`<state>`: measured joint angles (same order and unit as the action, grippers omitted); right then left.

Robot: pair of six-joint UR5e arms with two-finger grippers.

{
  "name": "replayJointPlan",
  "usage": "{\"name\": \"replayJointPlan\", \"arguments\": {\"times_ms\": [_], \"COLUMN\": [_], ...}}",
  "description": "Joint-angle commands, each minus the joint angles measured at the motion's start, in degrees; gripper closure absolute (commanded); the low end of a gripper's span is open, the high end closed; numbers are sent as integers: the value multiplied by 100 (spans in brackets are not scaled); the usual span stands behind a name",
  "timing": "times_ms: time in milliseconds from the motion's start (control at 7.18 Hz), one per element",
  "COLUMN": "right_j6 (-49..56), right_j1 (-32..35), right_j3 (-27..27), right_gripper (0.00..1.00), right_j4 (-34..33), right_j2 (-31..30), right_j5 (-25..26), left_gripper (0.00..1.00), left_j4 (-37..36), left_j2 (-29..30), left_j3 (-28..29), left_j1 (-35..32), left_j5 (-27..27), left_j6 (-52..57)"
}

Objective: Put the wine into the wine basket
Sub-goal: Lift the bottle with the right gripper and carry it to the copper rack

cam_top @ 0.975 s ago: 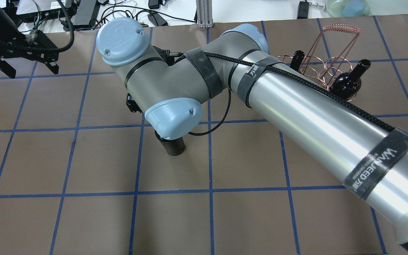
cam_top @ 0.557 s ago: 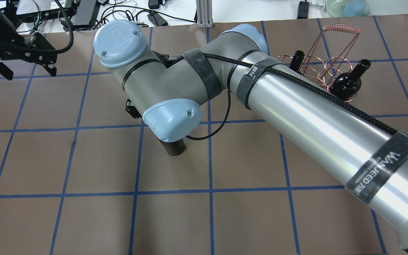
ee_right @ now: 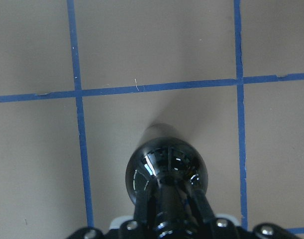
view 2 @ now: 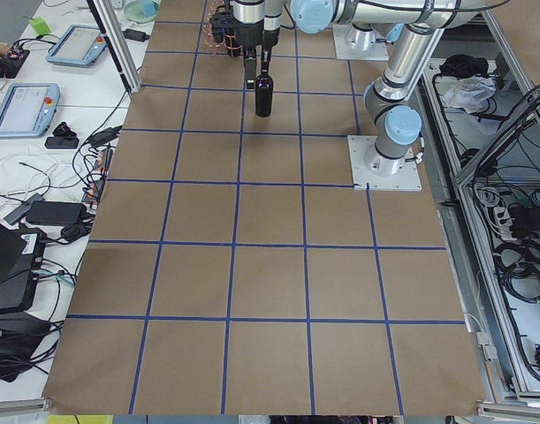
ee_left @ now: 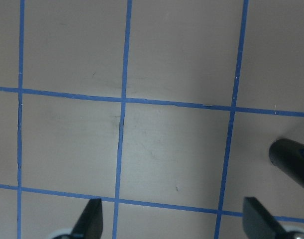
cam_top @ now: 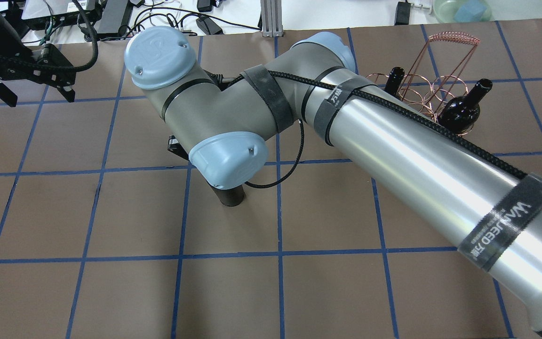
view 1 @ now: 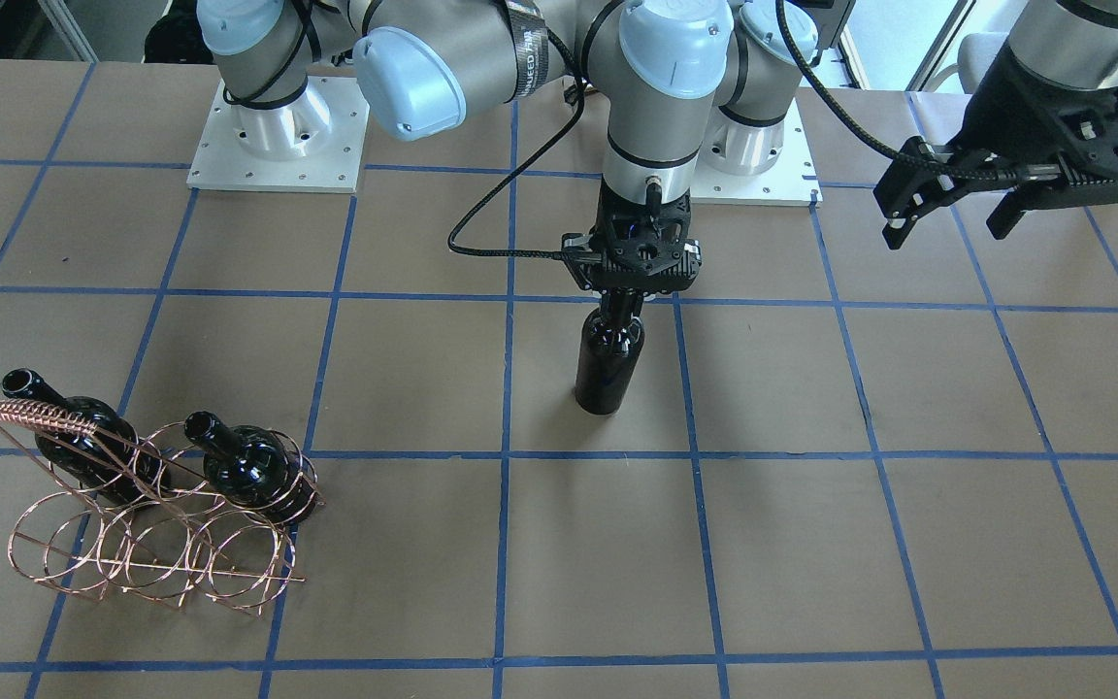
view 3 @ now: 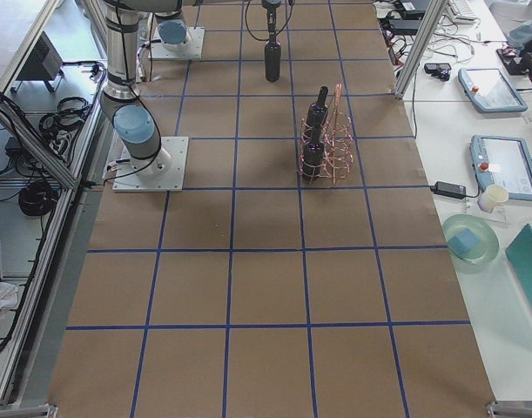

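Observation:
A glossy black wine bottle (view 1: 608, 364) stands upright at the table's middle; only its base (cam_top: 231, 197) shows in the overhead view. My right gripper (view 1: 623, 303) is shut on its neck from above, and the wrist view looks down on the shoulder (ee_right: 165, 172). The base rests on the table. The copper wire wine basket (view 1: 151, 544) stands at my far right (cam_top: 433, 89) with two similar bottles (view 1: 74, 432) (view 1: 248, 466) lying in it. My left gripper (view 1: 947, 228) is open and empty, up over my far left (cam_top: 40, 96).
The table is brown paper with a blue tape grid (view 1: 695, 456). My right arm's forearm (cam_top: 440, 169) spans the overhead view and hides part of the basket. Cables and devices (cam_top: 111, 14) lie beyond the far edge. Both arm bases (view 1: 278, 146) are bolted at the near side.
My left gripper has hardly moved. The right wrist has shifted slightly left over the bottle; the bottle's base stays in about the same place.

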<state>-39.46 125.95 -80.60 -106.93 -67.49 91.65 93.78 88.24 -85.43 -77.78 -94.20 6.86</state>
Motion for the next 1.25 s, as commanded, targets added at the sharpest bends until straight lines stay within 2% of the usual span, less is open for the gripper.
{"name": "replayJointPlan", "arguments": {"times_ms": [0, 278, 418, 557, 975, 1114], "right_j6": [0, 104, 175, 758, 2543, 3192], "right_j1": [0, -210, -455, -788, -2228, -2720], "right_j3": [9, -8, -17, -43, -674, -711], "right_gripper": [67, 71, 73, 82, 83, 88], "right_j4": [-3, 84, 442, 1037, 1262, 1576], "right_j2": [-10, -280, -544, -816, -1896, -2126], "right_j5": [2, 28, 28, 28, 107, 116], "left_gripper": [0, 0, 0, 0, 0, 0], "left_j4": [0, 0, 0, -9, -52, -53], "left_j2": [-9, -17, -17, -9, -9, -17], "left_j3": [9, -9, -9, -9, -9, -9], "left_j1": [-61, -97, -97, -131, -867, -1001], "left_j5": [51, 78, 78, 104, 78, 86], "left_j6": [-26, -88, -88, -97, -167, -306]}}
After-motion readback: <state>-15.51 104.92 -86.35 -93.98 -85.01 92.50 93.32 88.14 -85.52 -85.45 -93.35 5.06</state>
